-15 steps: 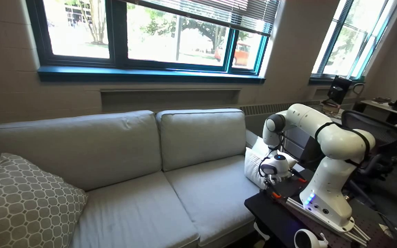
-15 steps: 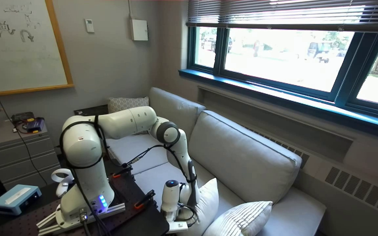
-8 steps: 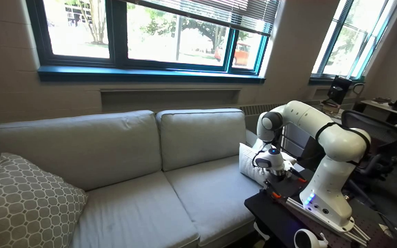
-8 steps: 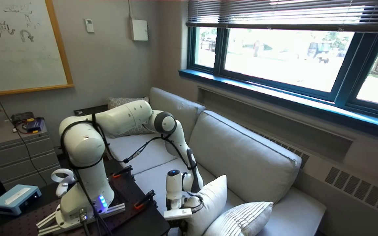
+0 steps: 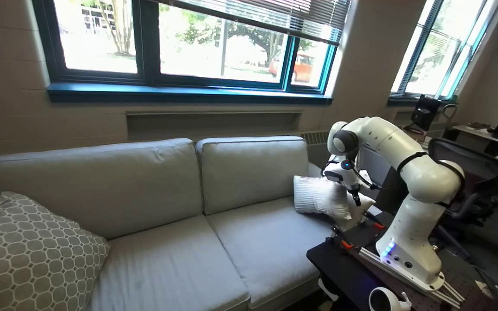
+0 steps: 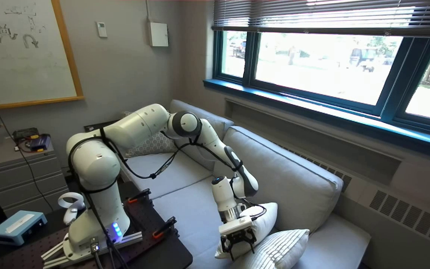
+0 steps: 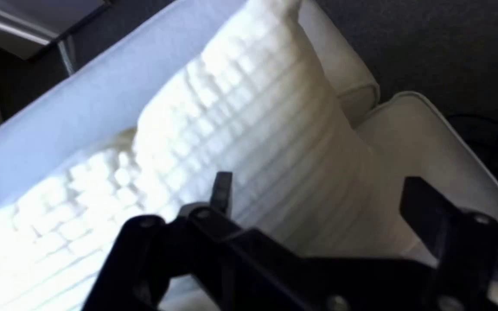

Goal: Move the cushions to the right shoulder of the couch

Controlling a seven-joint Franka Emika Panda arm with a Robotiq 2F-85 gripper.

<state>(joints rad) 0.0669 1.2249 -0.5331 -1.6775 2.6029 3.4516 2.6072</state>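
Note:
Two cream-white cushions with ribbed fabric lie together by the right shoulder of the couch [image 6: 343,239]. In an exterior view, the striped cushion [image 6: 280,251] leans by that armrest and the other cushion [image 6: 269,220] stands tilted behind my gripper [image 6: 242,252]. From the opposite side, the cushion [image 5: 318,195] partly covers its neighbour [image 5: 362,203]. In the wrist view my gripper [image 7: 318,190] is open, its fingers [image 7: 221,192] wide apart with nothing gripped. A ribbed cushion [image 7: 257,125] fills the space beyond them, and another cushion [image 7: 59,229] is at lower left. Contact with the fingertips cannot be told.
The couch's back cushions [image 6: 274,175] rise behind. A grey lattice-patterned pillow [image 5: 37,255] sits at the couch's far end. My arm's base stands on a black table [image 5: 331,263] with orange-tipped clamps [image 6: 164,228] along its edge, close to the seat [image 5: 262,242].
My gripper has opened and lifted, moving toward the armrest and the couch back. The nearer cushion has shifted and turned, coming closer to the other cushion. The lattice-patterned pillow stays put.

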